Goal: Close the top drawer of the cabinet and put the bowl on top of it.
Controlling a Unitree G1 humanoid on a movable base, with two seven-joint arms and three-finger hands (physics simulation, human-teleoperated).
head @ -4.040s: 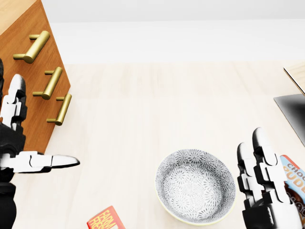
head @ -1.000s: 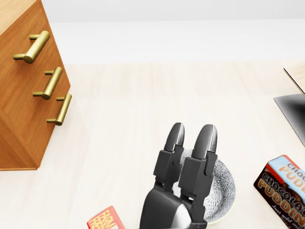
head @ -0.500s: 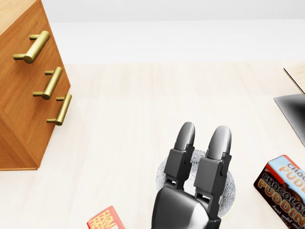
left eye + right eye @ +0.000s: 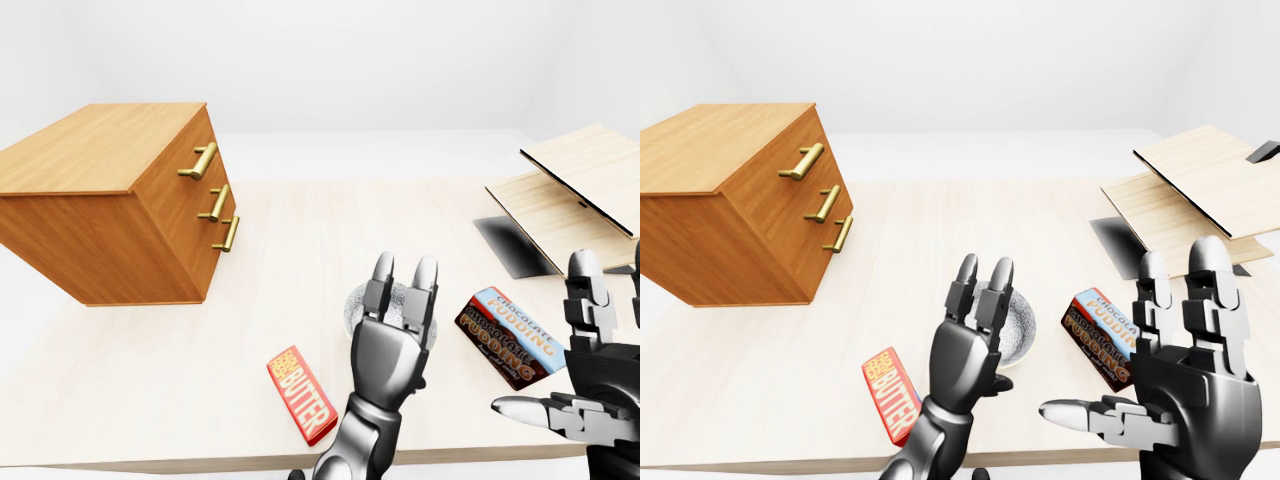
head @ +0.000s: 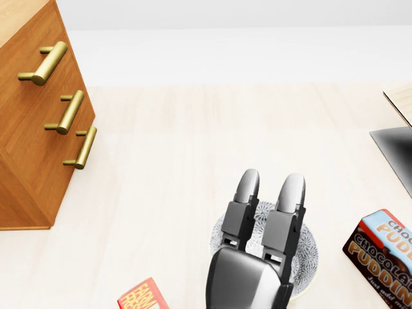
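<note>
Left hand (image 4: 392, 340), fingers straight and unclosed, hovers over the bowl (image 5: 311, 250) on the table (image 4: 300, 230), well apart from the cabinet (image 4: 110, 215), whose top drawer (image 4: 185, 150) looks flush; bowl-grasp step, next needs fingers curled round the rim; right hand (image 4: 1185, 375) spread, empty.

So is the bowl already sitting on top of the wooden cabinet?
No, the patterned bowl rests on the table, partly hidden by the left hand, well apart from the cabinet.
</note>
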